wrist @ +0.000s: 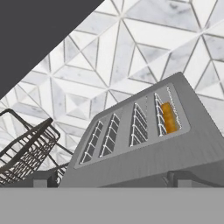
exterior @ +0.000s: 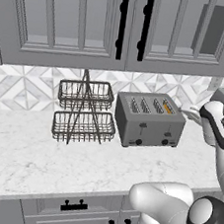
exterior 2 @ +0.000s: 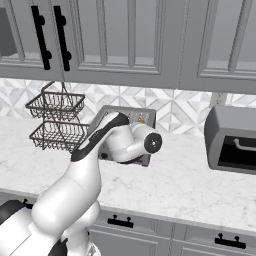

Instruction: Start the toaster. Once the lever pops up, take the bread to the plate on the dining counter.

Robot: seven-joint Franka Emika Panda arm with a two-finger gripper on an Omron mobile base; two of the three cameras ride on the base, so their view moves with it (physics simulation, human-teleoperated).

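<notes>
Toaster [exterior: 150, 119] on counter [exterior: 19, 157], right of wire rack [exterior: 83, 111]. Bread [wrist: 168, 117] seated in one end slot. End effector [wrist: 113, 178] spread wide, empty, just above toaster's near edge; levers on front face below, beyond fingertips. Slots run front-to-back.

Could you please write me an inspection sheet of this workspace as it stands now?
Surface: white marble counter, bare in front of the toaster.
Job's things: grey four-slot toaster stands against the tiled wall; orange bread sits in its rightmost slot; left lever on the front looks up, right one down.
Clutter: two-tier wire basket left of the toaster, apart from it.
Claw: claw open, holding nothing, poised above and before the toaster.
Cables: nothing seen.
Surroundings: grey cabinets above, grey toaster oven to the right, wall outlet.
</notes>
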